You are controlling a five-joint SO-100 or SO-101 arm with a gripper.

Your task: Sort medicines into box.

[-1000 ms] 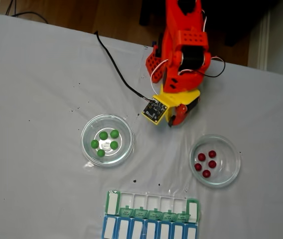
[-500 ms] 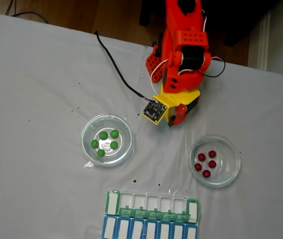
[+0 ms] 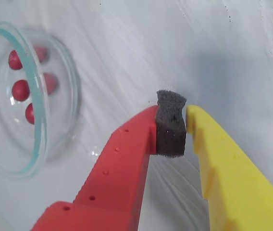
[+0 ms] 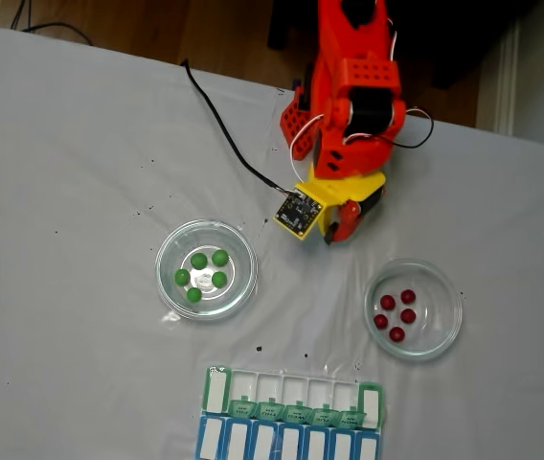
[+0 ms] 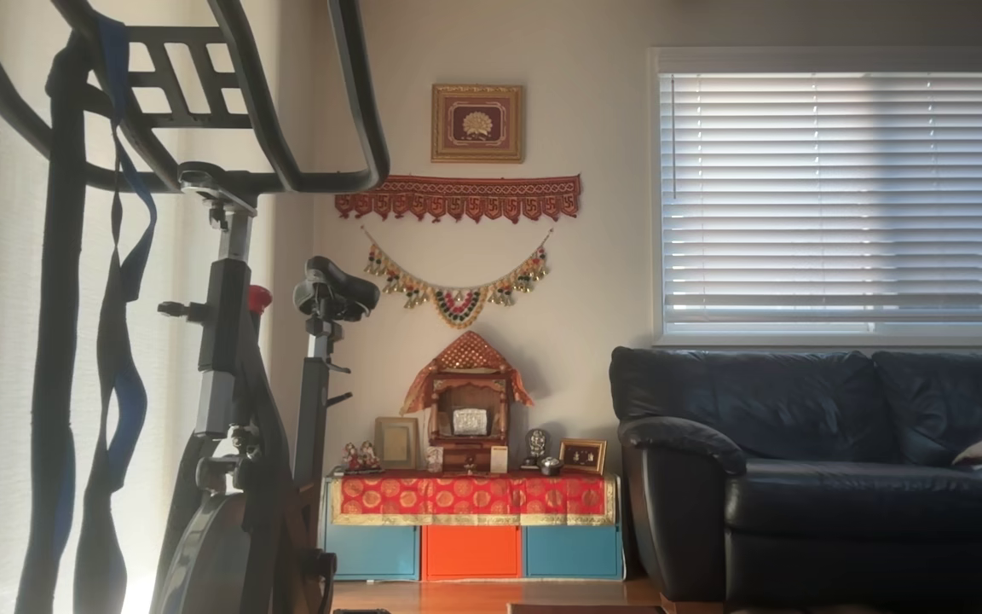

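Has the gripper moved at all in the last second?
No. In the fixed view the gripper sits at the same spot between the two dishes as before.

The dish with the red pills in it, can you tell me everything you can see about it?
The dish is round, shallow and clear, like glass or plastic, with a greenish rim in the wrist view. It sits flat on the white tablecloth, right of the other dish in the fixed view and above the pill box. Five dark red pills lie loose inside. The gripper is near it but not touching.
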